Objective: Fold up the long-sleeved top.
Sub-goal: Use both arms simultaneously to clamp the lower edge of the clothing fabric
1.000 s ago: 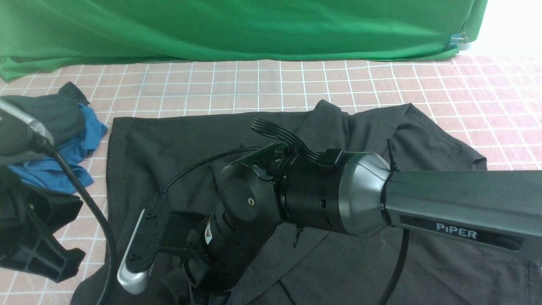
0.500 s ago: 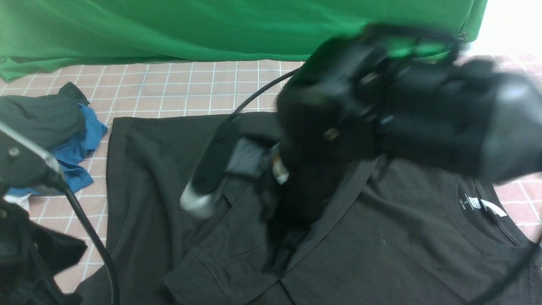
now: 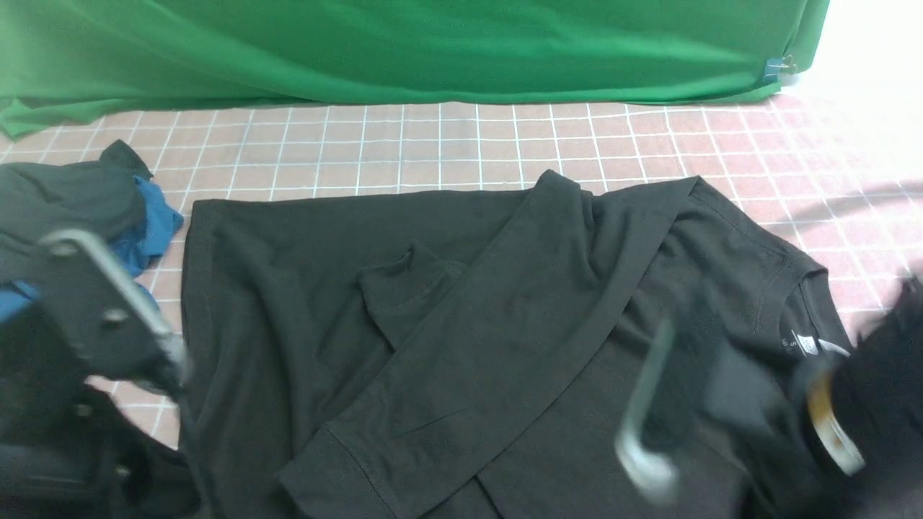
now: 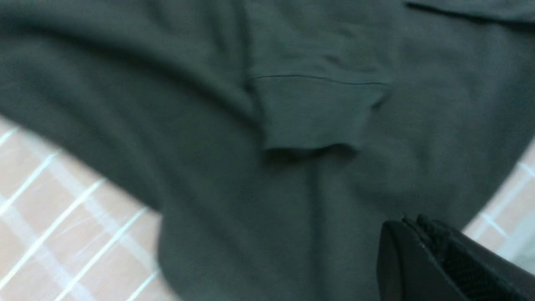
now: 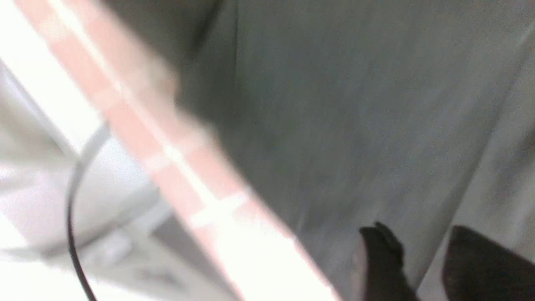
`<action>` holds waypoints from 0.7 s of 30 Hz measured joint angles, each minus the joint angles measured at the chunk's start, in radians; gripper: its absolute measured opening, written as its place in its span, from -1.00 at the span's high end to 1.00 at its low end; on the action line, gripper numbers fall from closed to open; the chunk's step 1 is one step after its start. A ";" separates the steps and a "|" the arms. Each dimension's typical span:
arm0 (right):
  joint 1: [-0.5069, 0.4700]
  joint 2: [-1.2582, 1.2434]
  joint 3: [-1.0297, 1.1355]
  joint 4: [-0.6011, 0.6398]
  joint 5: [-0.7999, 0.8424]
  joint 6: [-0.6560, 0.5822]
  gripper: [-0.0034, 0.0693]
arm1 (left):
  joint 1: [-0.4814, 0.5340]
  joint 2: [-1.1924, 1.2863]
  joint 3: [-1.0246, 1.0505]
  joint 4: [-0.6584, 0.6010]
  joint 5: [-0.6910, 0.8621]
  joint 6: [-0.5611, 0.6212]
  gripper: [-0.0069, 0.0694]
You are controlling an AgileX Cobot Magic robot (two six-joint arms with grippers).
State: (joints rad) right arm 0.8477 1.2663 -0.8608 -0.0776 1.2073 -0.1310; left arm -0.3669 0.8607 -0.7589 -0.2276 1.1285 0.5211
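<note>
The long-sleeved top [image 3: 461, 317] lies spread flat on the pink gridded table, neckline [image 3: 807, 317] to the right. One sleeve [image 3: 505, 339] crosses its body diagonally, with the cuff [image 3: 324, 468] near the front edge. The other cuff [image 3: 404, 277] lies at the middle. My left arm [image 3: 94, 324] is blurred at the near left. Its gripper [image 4: 411, 223] is shut on nothing, hovering over the fabric close to a cuff [image 4: 313, 113]. My right arm [image 3: 865, 411] is blurred at the near right. Its gripper [image 5: 418, 236] is open and empty above the top [image 5: 334, 104].
A dark grey-green garment [image 3: 68, 198] and a blue garment [image 3: 148, 231] are heaped at the far left. A green backdrop [image 3: 404, 50] hangs along the back. The table's edge [image 5: 167, 154] and a cable [image 5: 73, 200] show beside the top in the right wrist view.
My right arm has swung from over the middle of the top to the near right corner, uncovering the crossed sleeves. My left arm has shifted inward at the near left.
</note>
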 joint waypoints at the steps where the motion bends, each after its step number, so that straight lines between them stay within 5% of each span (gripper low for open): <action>1: 0.000 -0.011 0.042 0.000 -0.005 -0.018 -0.01 | 0.000 0.022 0.004 -0.025 -0.005 0.024 0.77; 7: 0.000 -0.035 0.316 -0.003 -0.122 -0.196 -0.40 | 0.000 0.084 0.040 -0.125 -0.096 0.142 0.77; 11: 0.000 -0.036 0.425 -0.051 -0.223 -0.266 -0.43 | 0.000 0.084 0.049 -0.132 -0.116 0.155 0.77; 21: -0.003 0.039 0.466 -0.241 -0.315 -0.205 -0.44 | -0.005 0.084 0.051 -0.161 -0.113 0.155 0.77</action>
State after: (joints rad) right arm 0.8448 1.3049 -0.3950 -0.3185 0.8919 -0.3355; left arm -0.3717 0.9451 -0.7078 -0.3888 1.0153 0.6760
